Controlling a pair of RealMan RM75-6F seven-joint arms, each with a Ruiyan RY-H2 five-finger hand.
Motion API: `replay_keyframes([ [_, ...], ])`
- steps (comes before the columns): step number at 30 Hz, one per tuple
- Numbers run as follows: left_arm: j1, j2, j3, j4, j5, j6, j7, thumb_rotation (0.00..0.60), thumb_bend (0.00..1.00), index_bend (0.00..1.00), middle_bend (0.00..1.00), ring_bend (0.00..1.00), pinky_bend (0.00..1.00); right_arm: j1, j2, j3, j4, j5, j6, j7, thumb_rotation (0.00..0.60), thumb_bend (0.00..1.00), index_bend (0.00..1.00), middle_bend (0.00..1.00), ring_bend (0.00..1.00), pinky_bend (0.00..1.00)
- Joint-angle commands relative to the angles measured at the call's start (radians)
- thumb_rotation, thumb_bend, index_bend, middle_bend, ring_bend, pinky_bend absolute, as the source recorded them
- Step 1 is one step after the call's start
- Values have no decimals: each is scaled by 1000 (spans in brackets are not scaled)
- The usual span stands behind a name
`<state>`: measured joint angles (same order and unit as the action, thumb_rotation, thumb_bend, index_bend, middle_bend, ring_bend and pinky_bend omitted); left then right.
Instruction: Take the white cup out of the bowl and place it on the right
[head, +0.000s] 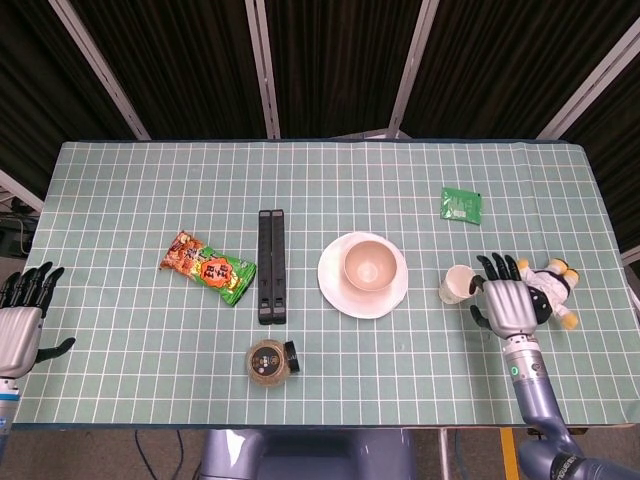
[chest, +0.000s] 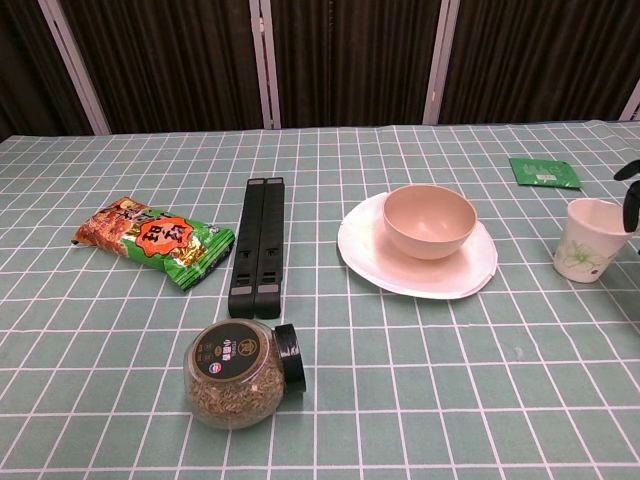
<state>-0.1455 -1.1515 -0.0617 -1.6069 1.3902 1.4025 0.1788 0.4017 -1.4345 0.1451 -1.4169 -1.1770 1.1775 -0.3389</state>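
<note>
White cup (chest: 589, 240) with a green leaf print stands upright on the mat, just left of the right hand (head: 505, 303), whose spread fingers hold nothing.

An orange-and-green snack packet (head: 207, 267) lay left of a long black folded bar (head: 271, 266). A glass jar with a black lid (head: 271, 360) rested on its side nearer the front. A small green sachet (head: 461, 205) and a plush toy (head: 552, 288) sat far right.

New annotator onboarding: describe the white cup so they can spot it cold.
Start at the pink bowl on its white plate mid-table, then look toward the right hand. The white cup stands upright beside it, open-topped, with a faint green leaf print.
</note>
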Motion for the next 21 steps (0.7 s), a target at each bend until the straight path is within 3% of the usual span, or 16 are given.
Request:
replay_keyframes([
  [1,0,0,0,1,0,-1,0,600,0,0,0,0,0,-2,3,-4,-8,-6,3,-5,600,254,441,70,0,0],
  [4,0,0,-1,2,-1,0,-2,600,0,0,0,0,0,-4,9,-5,-21,-11,9,-7,600,253,384,44,0,0],
  [14,1,2,-2,5,-2,2,-8,600,0,0,0,0,0,-41,64,-18,-109,-71,92,-7,600,217,36,0,0,0],
  [21,6,0,-1,21,-9,2,-18,600,0,0,0,0,0,-125,111,-75,-83,-230,241,135,600,95,0,0,0,0],
])
